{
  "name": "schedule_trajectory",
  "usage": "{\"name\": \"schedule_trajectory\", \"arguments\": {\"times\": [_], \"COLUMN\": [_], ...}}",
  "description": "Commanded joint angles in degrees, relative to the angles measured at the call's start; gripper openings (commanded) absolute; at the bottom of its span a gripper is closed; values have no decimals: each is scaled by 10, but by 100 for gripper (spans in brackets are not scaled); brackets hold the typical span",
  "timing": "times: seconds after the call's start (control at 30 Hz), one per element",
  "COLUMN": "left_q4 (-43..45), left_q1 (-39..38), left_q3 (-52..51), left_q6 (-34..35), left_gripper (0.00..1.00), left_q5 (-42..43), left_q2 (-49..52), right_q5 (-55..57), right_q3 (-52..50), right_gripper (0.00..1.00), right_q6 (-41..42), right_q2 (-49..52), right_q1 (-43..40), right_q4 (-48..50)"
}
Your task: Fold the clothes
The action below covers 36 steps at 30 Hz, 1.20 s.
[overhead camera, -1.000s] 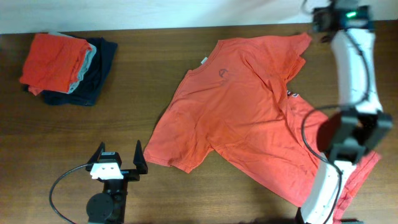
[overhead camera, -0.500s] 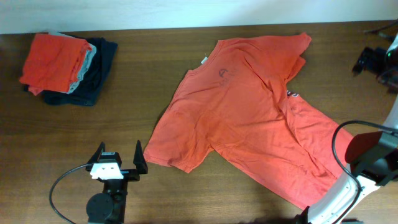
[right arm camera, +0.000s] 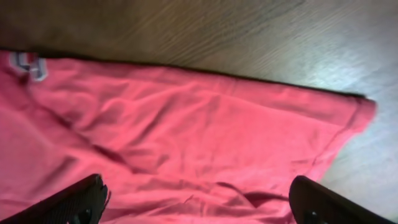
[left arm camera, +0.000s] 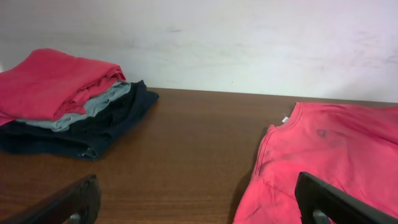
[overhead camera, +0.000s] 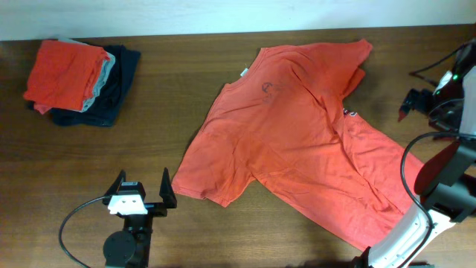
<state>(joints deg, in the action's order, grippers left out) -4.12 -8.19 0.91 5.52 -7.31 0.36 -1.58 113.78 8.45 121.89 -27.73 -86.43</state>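
A folded shirt tops the far-left stack. A flat shirt sprawls unfolded right of centre on the counter, its folding not begun. Both arms' jaws stand released, empty.

A rumpled orange-red T-shirt fills most of the view. Brown table shows beyond its far edge and hemmed right corner. Grey-and-white lettering marks its upper left. Over it hangs the right gripper, dark fingertips spread wide.
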Motion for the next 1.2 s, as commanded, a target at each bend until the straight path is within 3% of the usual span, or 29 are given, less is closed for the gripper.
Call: {"name": "schedule_trajectory", "arguments": {"times": [0.0, 1.17], "left_q4": [0, 0], "left_q1": [-2, -2], "left_q3": [-4, -4], "left_q6": [-9, -9], "left_gripper": [99, 99], "left_q5": [4, 4], "left_q2": [-1, -1], "right_q5": [8, 9], "right_q3": [-45, -77], "right_gripper": [98, 98], "right_q6": [2, 2], "right_q2": [4, 4], "right_q1": [-5, -16], "right_q4": [34, 55]}}
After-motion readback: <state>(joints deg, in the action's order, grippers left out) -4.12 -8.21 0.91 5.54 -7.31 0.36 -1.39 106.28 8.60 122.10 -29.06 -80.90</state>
